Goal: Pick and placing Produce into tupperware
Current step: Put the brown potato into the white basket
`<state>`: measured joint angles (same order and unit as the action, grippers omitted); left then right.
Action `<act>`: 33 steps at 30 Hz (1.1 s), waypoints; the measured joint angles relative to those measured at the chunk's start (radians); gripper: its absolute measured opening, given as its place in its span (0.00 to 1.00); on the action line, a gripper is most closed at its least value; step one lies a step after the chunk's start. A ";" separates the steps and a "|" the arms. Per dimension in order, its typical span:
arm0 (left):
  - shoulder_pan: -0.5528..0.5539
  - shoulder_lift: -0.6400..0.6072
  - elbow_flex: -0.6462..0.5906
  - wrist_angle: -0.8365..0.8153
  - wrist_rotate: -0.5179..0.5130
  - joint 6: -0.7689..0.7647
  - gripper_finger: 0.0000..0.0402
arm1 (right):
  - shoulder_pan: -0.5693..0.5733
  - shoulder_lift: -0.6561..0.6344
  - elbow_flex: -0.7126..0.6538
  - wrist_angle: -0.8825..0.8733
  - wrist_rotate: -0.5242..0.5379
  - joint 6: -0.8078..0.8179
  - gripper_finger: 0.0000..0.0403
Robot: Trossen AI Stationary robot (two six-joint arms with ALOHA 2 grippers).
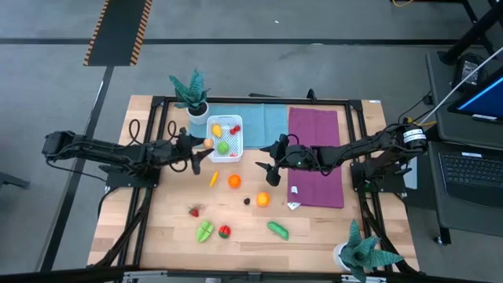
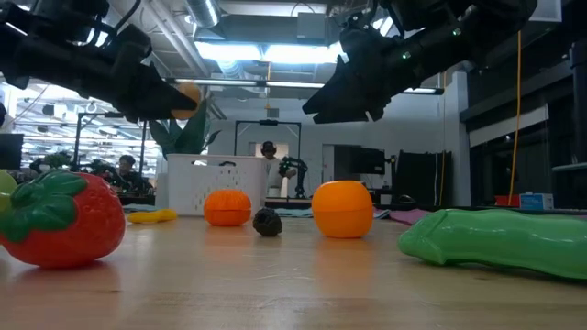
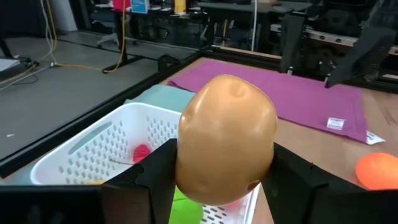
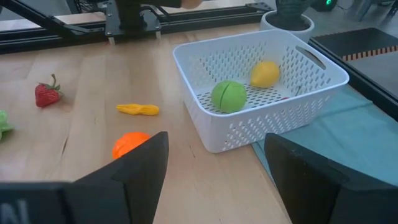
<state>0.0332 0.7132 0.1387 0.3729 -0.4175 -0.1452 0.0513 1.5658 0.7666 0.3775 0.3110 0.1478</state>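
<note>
**Tan piece over the basket rim — release pending**

High view: left gripper (image 1: 203,145) sits at the tupperware's (image 1: 225,119) near-left edge, holding a tan potato-like piece (image 1: 208,142) just at the rim. Judgement: carry it a little farther over the basket's middle before letting go, so it drops inside rather than glancing off the wall. Right gripper (image 1: 267,167) hangs beside the basket, near the purple cloth (image 1: 316,157).

Low view: tan piece (image 2: 186,94) up in the air, above and in front of the basket (image 2: 213,183).

Left wrist view: fingers (image 3: 155,180) half-closed on either flank of the tan piece (image 3: 225,140), pinching it; basket (image 3: 87,152) directly beneath and beyond.

Right wrist view: fingers (image 4: 140,171) spread wide, nothing between them; basket (image 4: 261,134) ahead holds a green and a yellow piece.
</note>
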 joint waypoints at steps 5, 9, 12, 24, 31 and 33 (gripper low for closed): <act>0.002 0.000 0.000 0.002 0.011 -0.002 0.47 | 0.000 0.000 0.000 0.000 0.000 0.000 0.66; 0.028 0.012 0.004 0.003 0.017 -0.021 0.47 | 0.000 0.000 0.000 0.000 0.000 0.000 0.66; 0.063 0.045 0.022 0.003 0.060 -0.030 0.47 | 0.000 0.000 0.000 0.000 0.000 0.000 0.66; 0.222 0.326 0.170 -0.005 0.266 0.027 0.47 | 0.000 0.000 0.000 -0.002 0.000 -0.003 0.66; 0.266 0.374 0.316 -0.282 0.306 0.051 0.47 | 0.000 0.000 0.000 -0.018 0.000 -0.001 0.66; 0.268 0.383 0.359 -0.369 0.314 0.065 0.47 | 0.000 0.000 0.000 -0.018 0.000 -0.002 0.66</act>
<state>0.3012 1.0960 0.4977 0.0039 -0.1030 -0.0799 0.0511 1.5658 0.7666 0.3599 0.3109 0.1455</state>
